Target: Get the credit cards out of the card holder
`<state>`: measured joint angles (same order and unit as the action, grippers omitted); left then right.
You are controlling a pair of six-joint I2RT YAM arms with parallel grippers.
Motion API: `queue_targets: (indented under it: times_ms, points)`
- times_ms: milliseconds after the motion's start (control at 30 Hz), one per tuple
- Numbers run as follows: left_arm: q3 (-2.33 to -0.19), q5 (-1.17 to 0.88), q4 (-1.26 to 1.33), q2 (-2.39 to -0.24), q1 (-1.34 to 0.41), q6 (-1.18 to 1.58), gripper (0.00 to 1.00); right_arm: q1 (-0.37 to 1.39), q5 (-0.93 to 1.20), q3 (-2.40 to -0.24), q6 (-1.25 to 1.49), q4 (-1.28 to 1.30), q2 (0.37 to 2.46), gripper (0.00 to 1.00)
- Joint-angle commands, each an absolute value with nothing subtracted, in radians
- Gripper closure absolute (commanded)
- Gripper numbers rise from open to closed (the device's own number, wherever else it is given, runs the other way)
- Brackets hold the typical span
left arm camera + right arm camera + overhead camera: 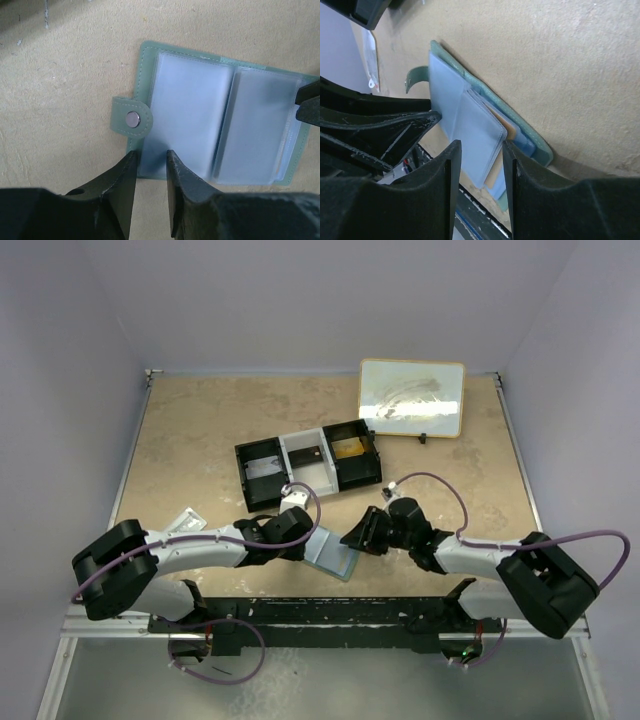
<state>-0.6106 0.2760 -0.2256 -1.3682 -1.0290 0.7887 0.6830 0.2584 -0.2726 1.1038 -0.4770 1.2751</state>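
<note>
The card holder (335, 558) lies open on the table near the front edge, between my two grippers. Its green cover and light-blue sleeves (190, 100) face up, and the snap tab (132, 120) points left. My left gripper (150, 156) (298, 540) hovers over the holder's near-left corner, jaws a little apart with nothing pinched. My right gripper (480, 147) (358, 536) is open at the opposite edge. The raised sleeve pages (470, 125) sit between its fingers. An orange-tan credit card (509, 128) peeks from a pocket under those pages.
A black-and-white three-compartment tray (308, 464) stands just behind the holder. A framed board (412, 398) leans at the back right. A clear packet (187, 520) lies by my left arm. The table's front rail (320, 615) runs close below the holder.
</note>
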Motion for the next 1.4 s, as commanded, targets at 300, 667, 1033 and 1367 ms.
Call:
queue_targets:
  times_ms: [300,667,1033,1367]
  points:
    - [-0.63,0.239,-0.179,-1.391,-1.032,0.776,0.75,0.688,0.338,-0.333,1.123,-0.564,1.291,0.6]
    - [-0.633,0.243,-0.184,-1.386,-1.033,0.78,0.76,0.732,0.354,-0.469,1.106,-0.562,1.395,0.59]
    - [-0.62,0.287,-0.224,-1.327,-1.033,0.791,0.75,0.811,0.312,-0.581,1.081,-0.504,1.51,0.6]
    - [-0.617,0.311,-0.259,-1.271,-1.032,0.799,0.74,0.814,0.242,-0.548,1.069,-0.428,1.43,0.6]
